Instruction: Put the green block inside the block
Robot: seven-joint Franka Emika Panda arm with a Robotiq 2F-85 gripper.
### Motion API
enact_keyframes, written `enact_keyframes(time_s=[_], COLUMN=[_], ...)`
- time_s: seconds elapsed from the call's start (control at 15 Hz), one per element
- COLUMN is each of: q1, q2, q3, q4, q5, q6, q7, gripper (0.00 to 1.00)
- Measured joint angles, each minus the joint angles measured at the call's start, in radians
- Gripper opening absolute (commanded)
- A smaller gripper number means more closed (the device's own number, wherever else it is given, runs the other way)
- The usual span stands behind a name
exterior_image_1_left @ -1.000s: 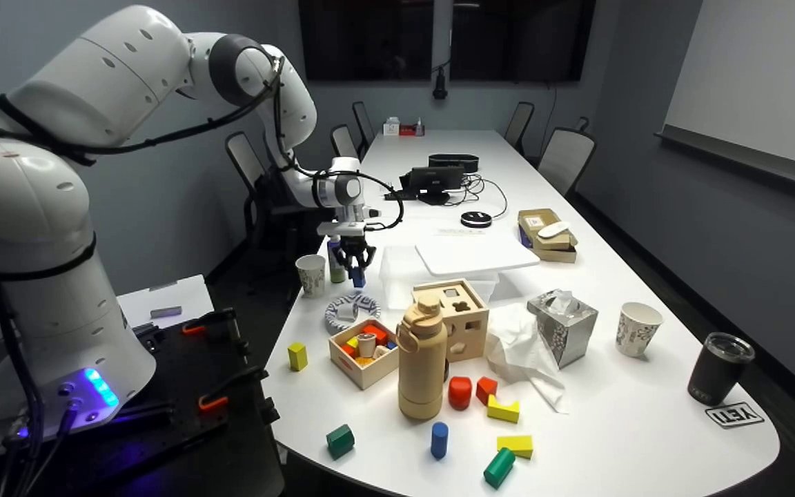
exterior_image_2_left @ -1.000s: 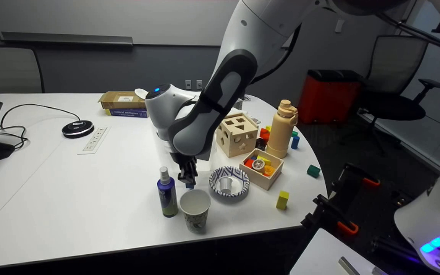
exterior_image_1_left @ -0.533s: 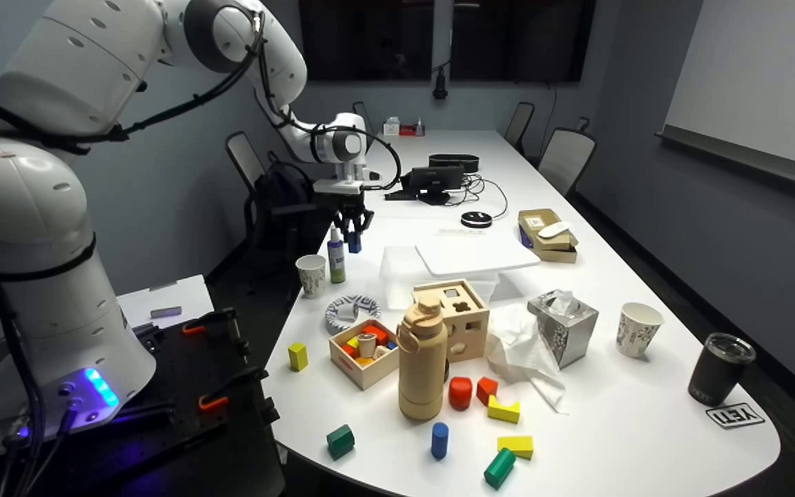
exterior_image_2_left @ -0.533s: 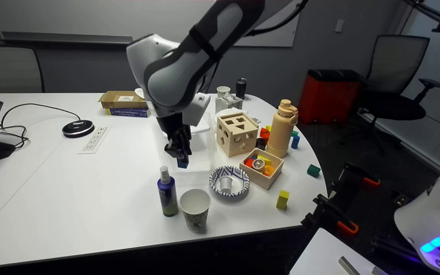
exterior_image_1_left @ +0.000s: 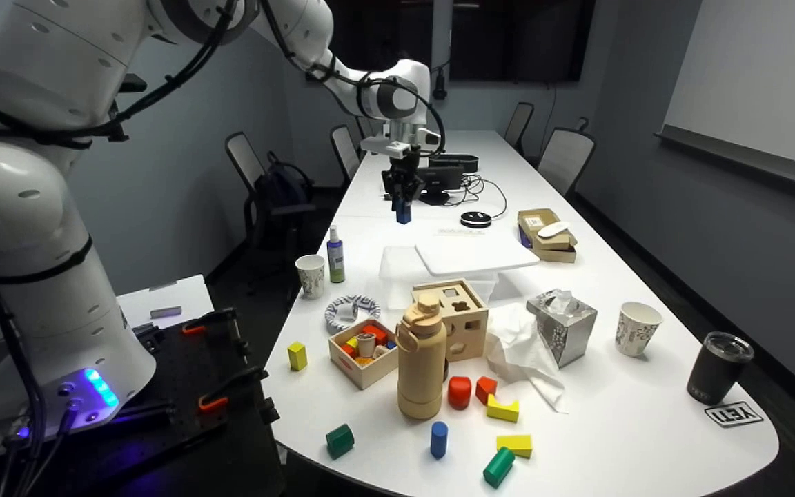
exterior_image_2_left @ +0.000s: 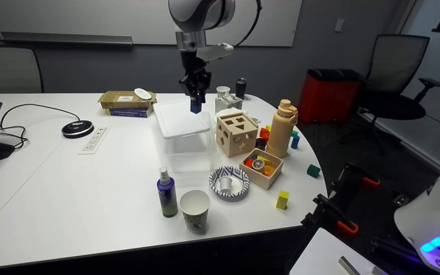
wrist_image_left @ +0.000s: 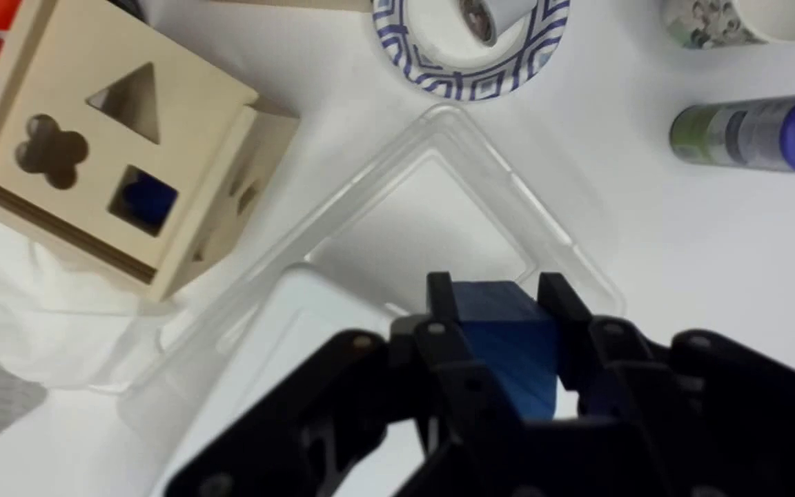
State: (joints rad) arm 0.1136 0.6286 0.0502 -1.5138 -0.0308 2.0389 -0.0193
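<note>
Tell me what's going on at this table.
A robot arm holds a blue block up in the air, clamped in its gripper. The wooden shape box stands on the table, and the held block is not in it. The task names green, but two green blocks lie on the table, outside the gripper.

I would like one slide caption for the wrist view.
The gripper holds a blue block, with a clear bin and a wooden shape sorter below.
</note>
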Motion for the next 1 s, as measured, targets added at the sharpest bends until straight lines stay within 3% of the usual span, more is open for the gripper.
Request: enact_keyframes(time_s=[0.33,1.0], q1=[-0.082,-0.106], q2=[0.071,0.171], q3=[-0.048,-0.09], q4=[0.066,0.131], q5=[0.067,0.148], q6=[0.0,0.001], q7=[0.119,0.352], gripper=[0.09,0.09])
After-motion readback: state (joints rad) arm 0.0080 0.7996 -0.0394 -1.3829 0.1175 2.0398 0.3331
